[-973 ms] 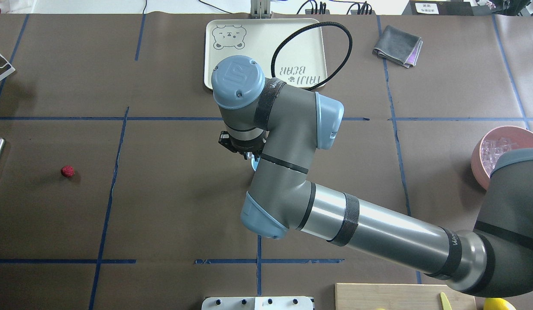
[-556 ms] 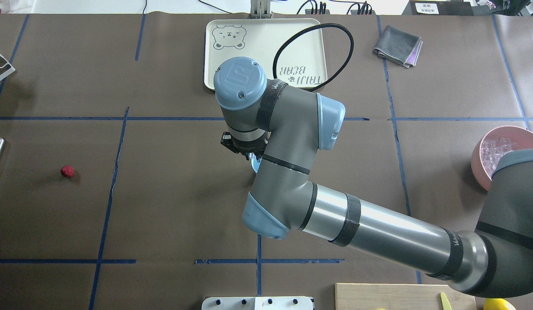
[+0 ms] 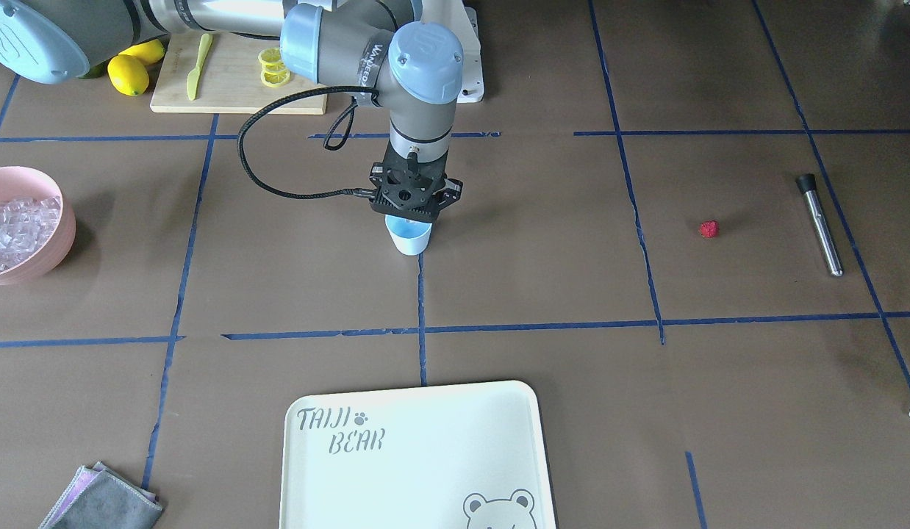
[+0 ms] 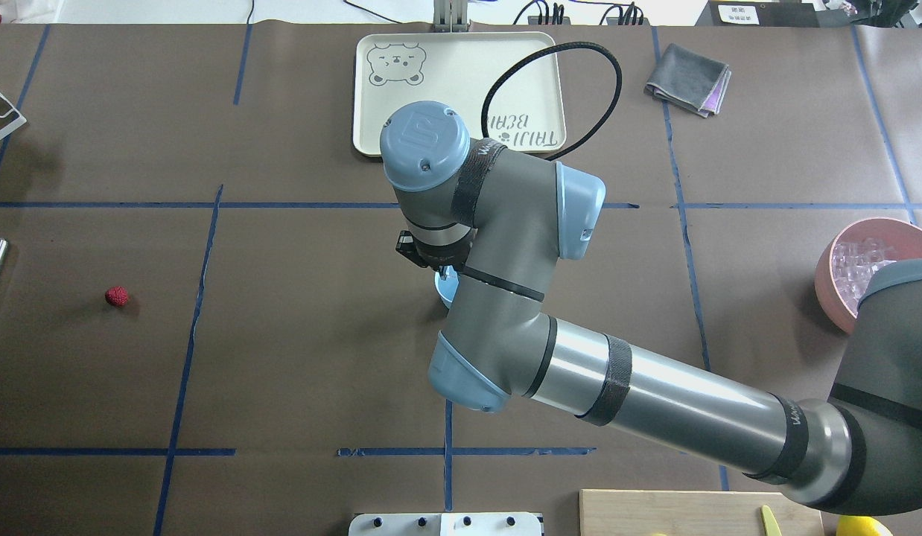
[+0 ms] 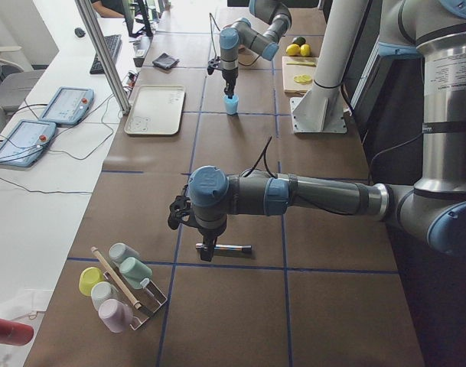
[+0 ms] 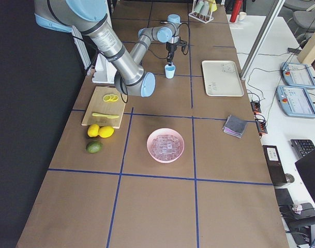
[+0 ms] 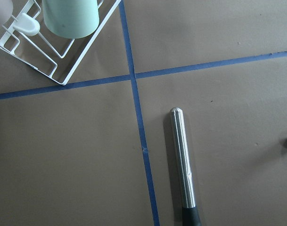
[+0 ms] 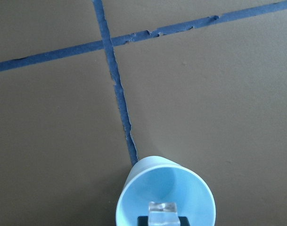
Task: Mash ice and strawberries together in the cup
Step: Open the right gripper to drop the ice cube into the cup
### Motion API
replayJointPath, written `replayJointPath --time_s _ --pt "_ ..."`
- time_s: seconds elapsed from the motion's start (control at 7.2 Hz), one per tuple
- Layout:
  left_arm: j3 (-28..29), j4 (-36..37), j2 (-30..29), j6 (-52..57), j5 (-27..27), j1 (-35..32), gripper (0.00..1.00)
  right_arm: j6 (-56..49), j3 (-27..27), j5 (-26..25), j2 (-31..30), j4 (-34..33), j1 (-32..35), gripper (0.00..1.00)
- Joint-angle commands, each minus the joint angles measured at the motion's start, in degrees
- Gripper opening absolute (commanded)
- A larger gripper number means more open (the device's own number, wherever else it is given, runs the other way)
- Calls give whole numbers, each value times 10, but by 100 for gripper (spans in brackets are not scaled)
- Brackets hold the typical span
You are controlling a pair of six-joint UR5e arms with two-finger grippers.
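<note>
1. Your right wrist [image 4: 425,147] has slid toward the right of the overhead view and slightly nearer the robot's base. Its blue cap sits a little further along the near edge of the tray [image 4: 446,67].
2. The right gripper [image 3: 409,217] has travelled with it, and its black mount shows further right than a second ago.
3. You can see more of the cup [image 4: 445,287] under the arm. Earlier only a thin pale-blue sliver showed.
4. The black cable [image 4: 614,97] has swung its loop outward, closer to the grey cloth [image 4: 688,78].
5. The elbow cap [image 4: 465,380] has shifted right as well.
</note>
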Motion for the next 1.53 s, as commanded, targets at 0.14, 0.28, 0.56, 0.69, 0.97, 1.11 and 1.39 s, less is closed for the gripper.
replayJointPath --time_s 0.14,0.28,0.56,0.69,0.97,1.11,1.39 --pt "-1 0 0 -1 0 0 100 0 0 1 0 -1 0 66" --pt "-1 0 0 -1 0 0 100 0 1 0 0 -1 0 75" --pt "-1 0 -1 -1 0 0 100 0 4 0 0 -1 0 83" --pt "-1 0 0 -1 0 0 100 0 6 0 0 -1 0 84" --pt "-3 0 0 -1 0 -1 100 0 20 0 -10 -1 1 84" --pt "-5 0 0 -1 0 -1 100 0 25 0 -12 -1 2 89" --pt "-7 -1 0 -13 -1 -1 100 0 32 0 -13 -1 3 99"
